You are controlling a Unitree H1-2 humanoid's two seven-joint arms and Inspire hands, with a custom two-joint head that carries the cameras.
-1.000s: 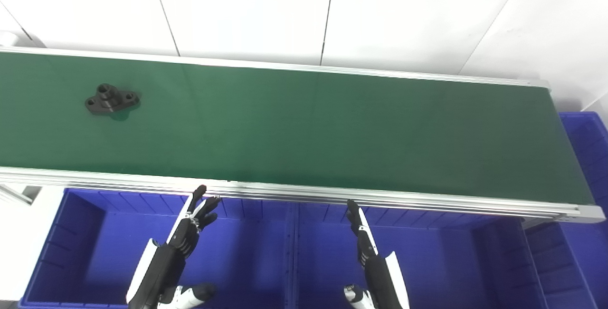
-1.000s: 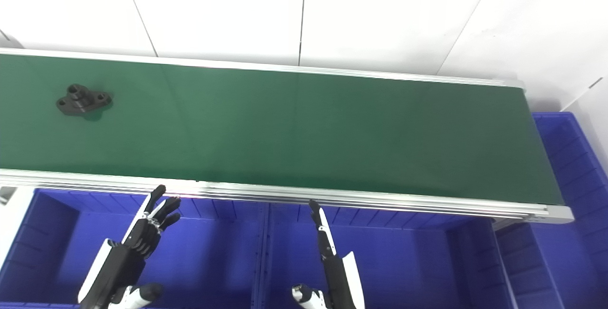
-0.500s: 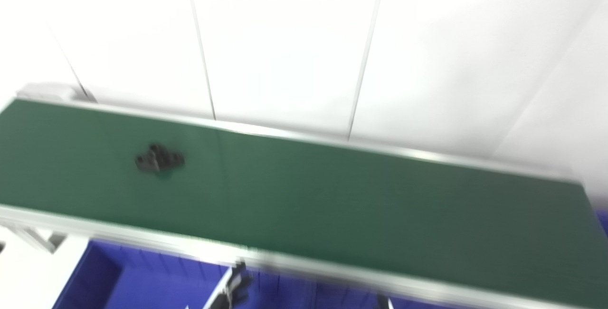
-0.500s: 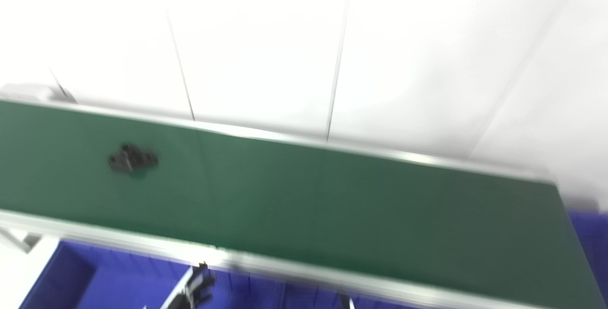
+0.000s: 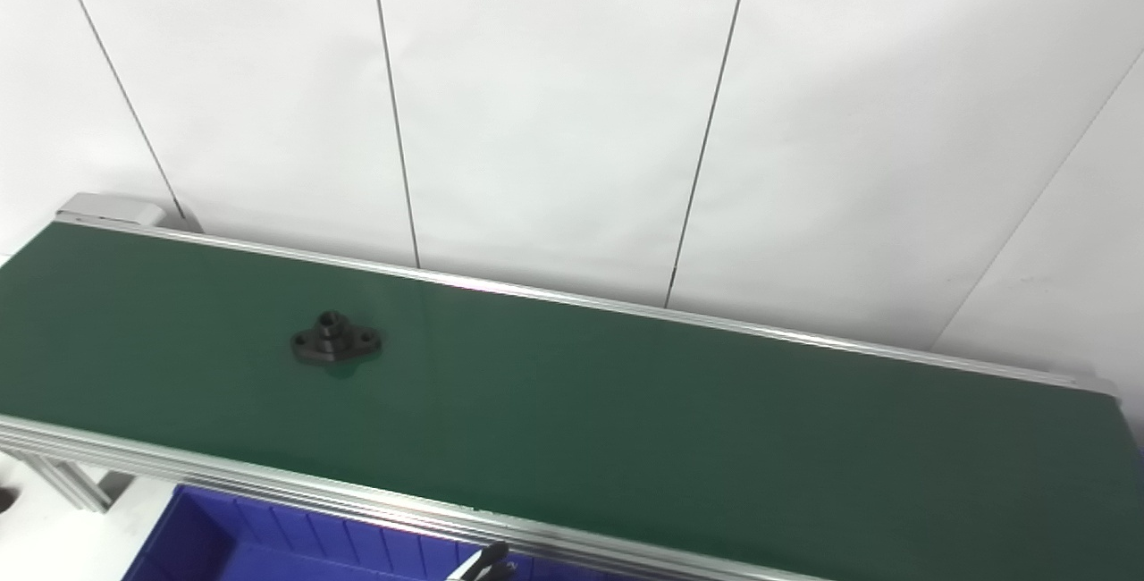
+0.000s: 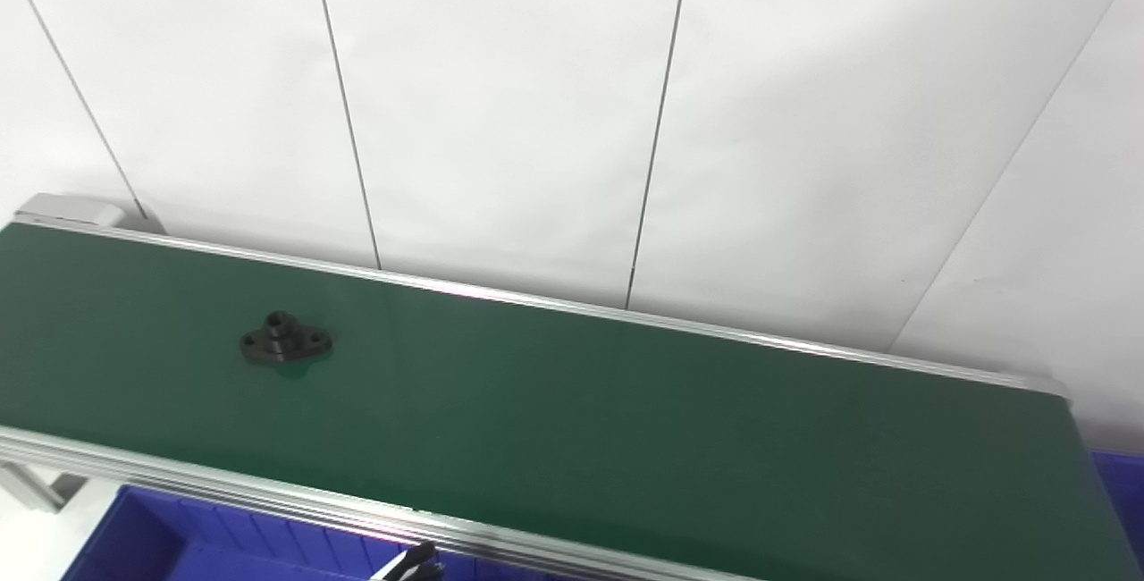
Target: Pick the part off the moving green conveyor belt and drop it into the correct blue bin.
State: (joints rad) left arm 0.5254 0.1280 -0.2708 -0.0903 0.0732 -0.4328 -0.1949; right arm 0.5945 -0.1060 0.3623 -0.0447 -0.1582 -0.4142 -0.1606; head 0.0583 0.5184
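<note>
A black flanged part (image 5: pixel 335 341) with a raised hub and two ear holes lies on the green conveyor belt (image 5: pixel 626 420), left of centre; it also shows in the right eye view (image 6: pixel 285 341). Only the fingertips of my left hand (image 5: pixel 487 559) peek in at the bottom edge, below the belt's near rail, far from the part; they also show in the right eye view (image 6: pixel 418 560). I cannot tell how the hand stands. My right hand is out of view.
A blue bin (image 5: pixel 268 545) shows below the belt's near aluminium rail (image 5: pixel 268 487) at bottom left. A corner of another blue bin (image 6: pixel 1122 483) shows at the right. A white panelled wall (image 5: pixel 572 116) rises behind the belt.
The camera has tilted upward, so the wall fills more of the picture and the bins and hands have mostly dropped out of view. The part has ridden rightward along the belt.
</note>
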